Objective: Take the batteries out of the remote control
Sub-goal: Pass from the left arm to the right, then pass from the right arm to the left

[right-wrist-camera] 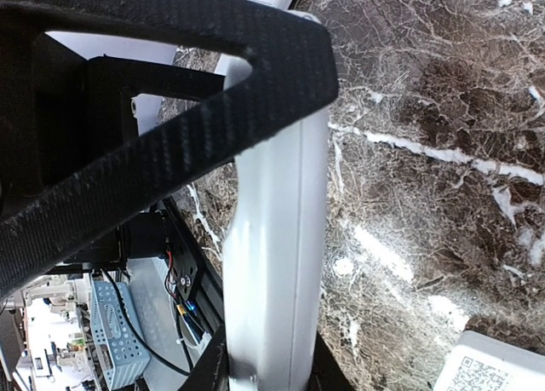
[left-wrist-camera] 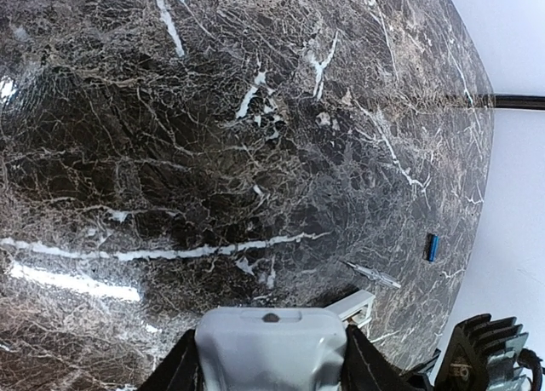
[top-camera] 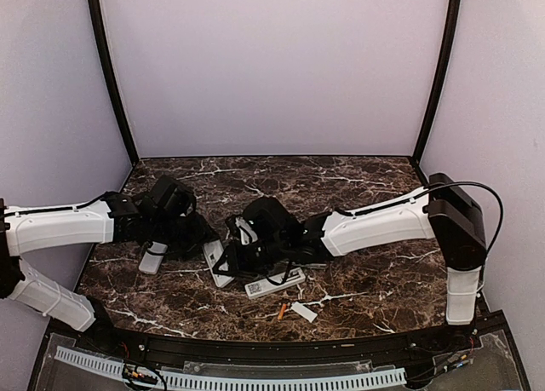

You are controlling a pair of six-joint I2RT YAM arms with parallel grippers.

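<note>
A white remote [top-camera: 218,263] lies between my two grippers at the table's middle front. My left gripper [top-camera: 204,238] is shut on one end of it; in the left wrist view that grey-white end [left-wrist-camera: 271,344] fills the gap between the black fingers [left-wrist-camera: 174,376]. My right gripper [top-camera: 240,253] is shut on a white remote, seemingly the same one, seen edge-on in the right wrist view [right-wrist-camera: 281,221]. An orange battery [top-camera: 281,311] lies loose near the front edge. A blue battery [left-wrist-camera: 432,246] lies on the marble at the right of the left wrist view.
A second white remote [top-camera: 153,256] lies under the left arm. A third, with a QR label [top-camera: 275,282], lies by the right gripper and also shows in the right wrist view [right-wrist-camera: 494,367]. A small white cover [top-camera: 303,312] lies beside the orange battery.
</note>
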